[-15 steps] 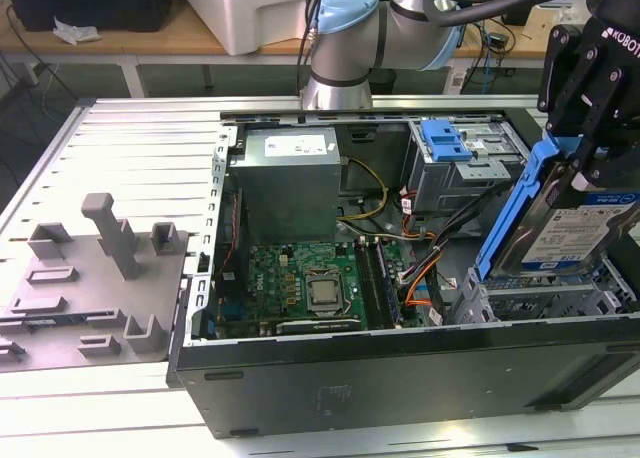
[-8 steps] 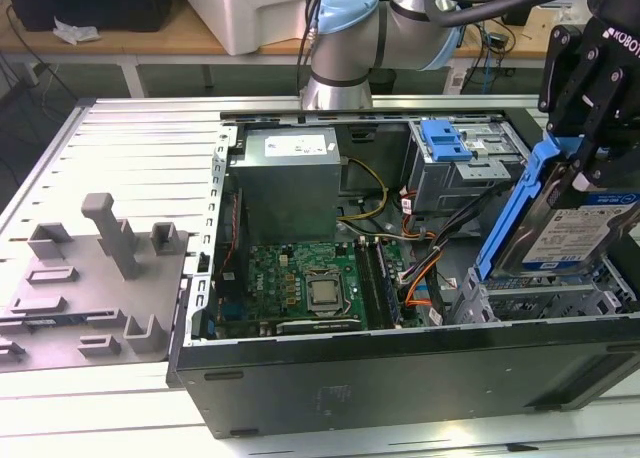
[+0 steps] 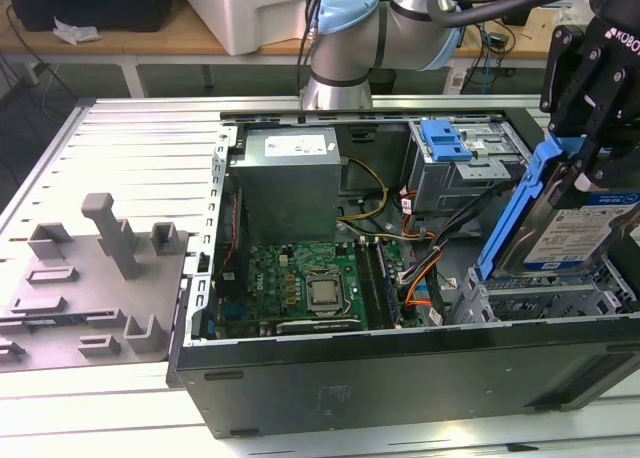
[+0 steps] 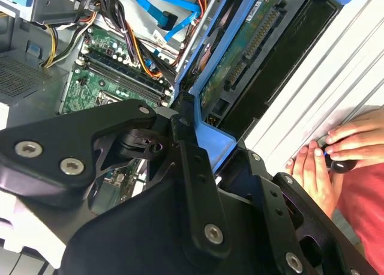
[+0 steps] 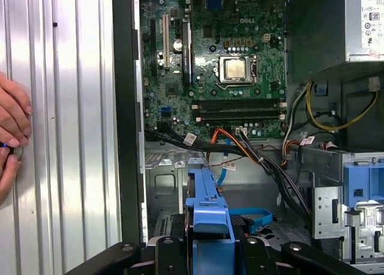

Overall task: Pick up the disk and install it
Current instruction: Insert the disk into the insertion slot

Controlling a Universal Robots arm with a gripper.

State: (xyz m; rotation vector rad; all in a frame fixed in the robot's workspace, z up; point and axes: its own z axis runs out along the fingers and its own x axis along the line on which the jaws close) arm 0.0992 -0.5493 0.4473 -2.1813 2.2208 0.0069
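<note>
A: Where is the disk (image 3: 575, 233)?

B: Off the table (image 3: 130, 148). It hangs tilted at the exterior view's right, over the open computer case (image 3: 400, 383), with its label facing the exterior camera.

A: And the end effector (image 3: 588, 166)?

B: Clenched on the disk, gripping the upper end of its blue carrier bracket (image 3: 520, 203). In the second wrist view, the black fingers (image 4: 192, 167) clamp that bracket's blue edge.

A: What sits under it?

B: A grey metal bay (image 3: 540, 298) in the case's corner. The disk's lower edge is at that bay, but I cannot tell whether they touch.

A: Anything else close by?

B: The drive cage (image 3: 465, 183) with 1 blue tab (image 3: 445, 140) on top stands just beside the disk. The motherboard (image 3: 300, 283) and power supply (image 3: 290, 173) lie further toward the exterior view's left. In the first wrist view, a person's hand (image 5: 12, 128) rests on the table outside the case.
</note>
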